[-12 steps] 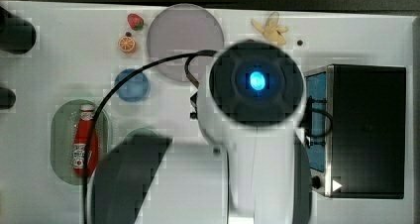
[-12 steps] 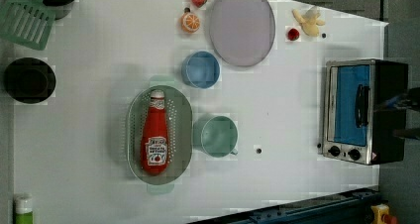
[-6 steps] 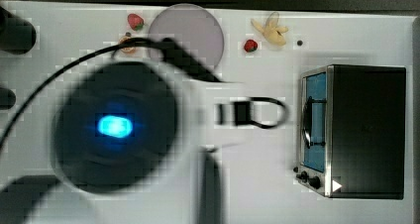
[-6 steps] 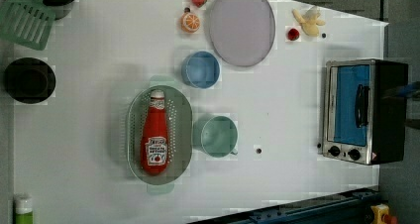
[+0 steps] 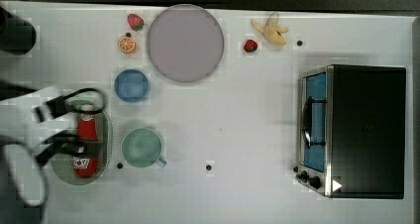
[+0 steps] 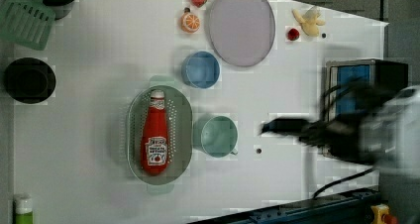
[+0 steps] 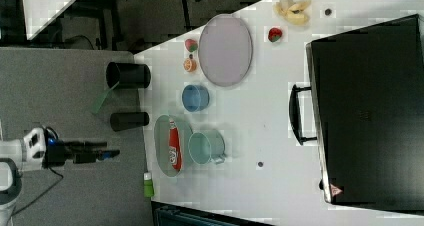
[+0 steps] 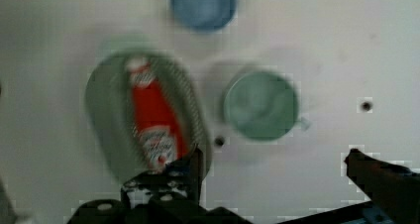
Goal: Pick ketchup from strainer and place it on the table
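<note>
Black gripper (image 8: 272, 169): jaws spread wide, nothing between them, high above the table (image 6: 89, 135).
Progress: no part of the job is done; the grab, the lift and the set-down are all left, I'd say.
Ketchup (image 6: 155, 135): lying flat in the strainer (image 6: 183, 130), left of centre in the left view, cap toward the top edge.
Gap: wrist view puts the bottle beside one finger (image 8: 193, 167), not between the two.
Neighbours: green mug (image 6: 216, 136) just beside the strainer, blue bowl (image 6: 200, 69) near.

Red plastic ketchup bottle (image 6: 155, 133) with white cap and white-and-red label; pale green perforated oval strainer (image 6: 182, 135); white tabletop (image 6: 99, 110) with dark dots.
</note>
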Controlling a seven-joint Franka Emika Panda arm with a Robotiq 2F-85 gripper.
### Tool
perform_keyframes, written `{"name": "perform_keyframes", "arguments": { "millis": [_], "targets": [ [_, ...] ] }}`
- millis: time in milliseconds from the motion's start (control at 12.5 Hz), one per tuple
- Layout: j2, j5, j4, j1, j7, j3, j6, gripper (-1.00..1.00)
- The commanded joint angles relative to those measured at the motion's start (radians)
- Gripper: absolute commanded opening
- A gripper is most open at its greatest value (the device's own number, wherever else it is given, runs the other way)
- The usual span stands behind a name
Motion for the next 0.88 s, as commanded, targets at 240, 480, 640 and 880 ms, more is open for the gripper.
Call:
{"name": "perform_keyframes", "arguments": {
  "millis": [240, 480, 640, 880],
  "targets": [
    [0.072, -0.011, -0.086, 0.011, 0.044, 0.123, 0.208, 1.00],
    [0.132, -0.045, -0.212, 0.014, 0.053, 0.167, 0.433, 1.00],
    [0.167, -0.101, -0.300, 0.020, 0.071, 0.168, 0.562, 1.00],
    [0.242, -0.174, -0.396, 0.030, 0.124, 0.168, 0.724, 1.00]
  ]
}}
